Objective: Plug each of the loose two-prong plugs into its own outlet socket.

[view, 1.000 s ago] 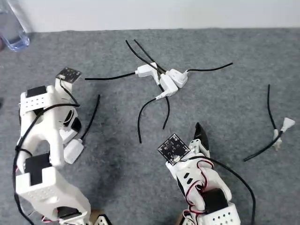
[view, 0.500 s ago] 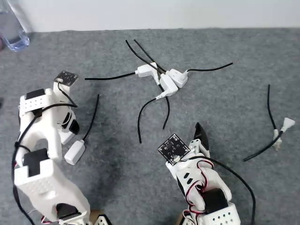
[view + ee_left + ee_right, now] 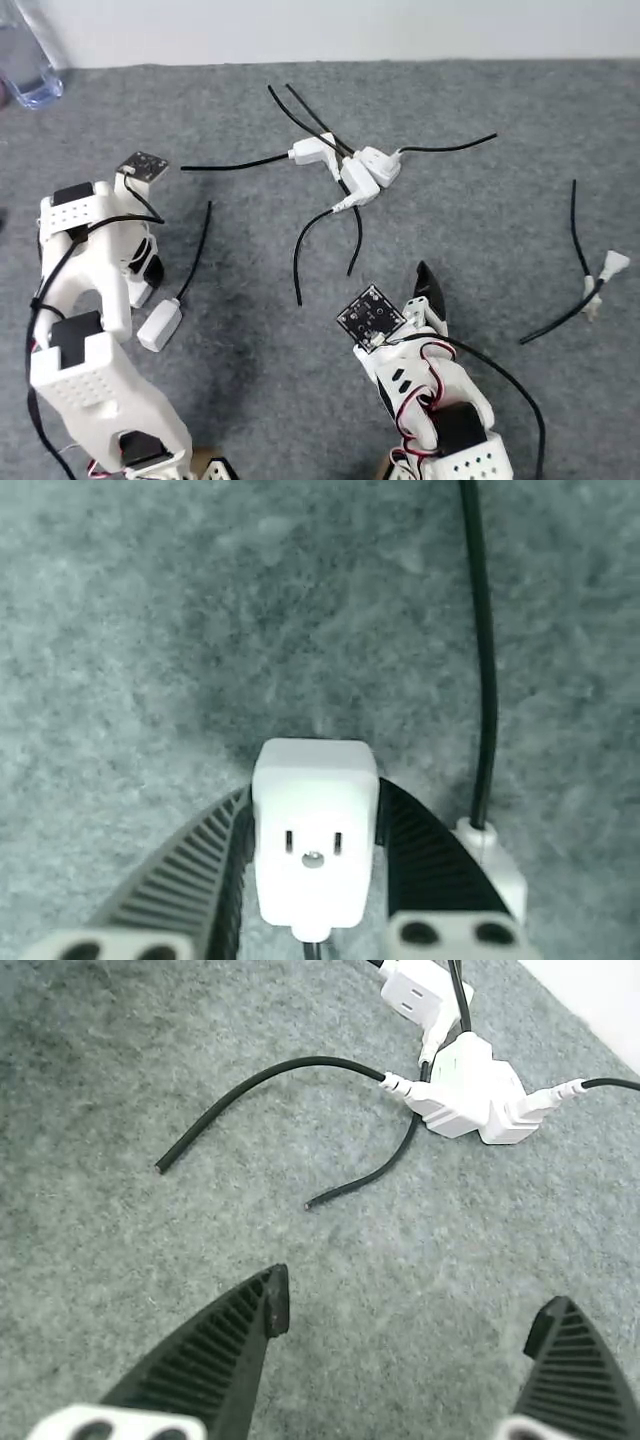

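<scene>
Seen from above, a cluster of white plastic plugs and sockets point(image 3: 355, 172) lies mid-carpet, with a loose white corded plug point(image 3: 612, 264) far to the right; at the left wrist, the left gripper point(image 3: 315, 795) pinches a white square outlet socket point(image 3: 313, 845); at the right wrist, the right gripper point(image 3: 415, 1300) is spread wide over grey carpet point(image 3: 100, 1080).

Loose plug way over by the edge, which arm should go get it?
The right arm. The right gripper has open, empty jaws and stands nearer the loose plug. The left gripper has its jaws shut on a socket.
</scene>
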Available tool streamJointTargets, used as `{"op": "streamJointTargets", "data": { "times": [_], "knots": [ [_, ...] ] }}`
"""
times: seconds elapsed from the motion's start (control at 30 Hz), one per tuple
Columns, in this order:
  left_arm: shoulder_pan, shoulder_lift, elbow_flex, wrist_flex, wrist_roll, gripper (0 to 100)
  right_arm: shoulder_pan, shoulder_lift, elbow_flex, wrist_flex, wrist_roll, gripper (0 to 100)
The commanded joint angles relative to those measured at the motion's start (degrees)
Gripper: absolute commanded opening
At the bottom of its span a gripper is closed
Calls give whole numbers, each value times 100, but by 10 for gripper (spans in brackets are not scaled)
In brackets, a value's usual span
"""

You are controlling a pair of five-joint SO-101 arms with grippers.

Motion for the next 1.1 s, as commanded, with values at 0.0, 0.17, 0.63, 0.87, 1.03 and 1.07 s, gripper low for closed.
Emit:
{"op": "streamJointTargets", "data": {
  "times": [0.0, 0.17, 0.63, 0.87, 1.03, 1.07],
  "knots": [
    [-9, -88, -215, 237, -255, 13, 40, -40, 97, -101, 53, 368],
    [176, -466, -1156, 1029, -299, 13, 75, -40, 97, -110, 53, 368],
    [1820, -1037, -2123, 2435, -774, 13, 892, -40, 97, -576, 18, 368],
    [3270, -1002, -1719, 2426, -782, 13, 1833, -40, 97, -1033, -26, 368],
    [4097, -993, -1112, 2374, -791, 13, 2712, -40, 97, -1473, -686, 368],
    [4220, -993, -998, 2259, -791, 13, 2844, -40, 97, -1534, -782, 368]
  ]
}}
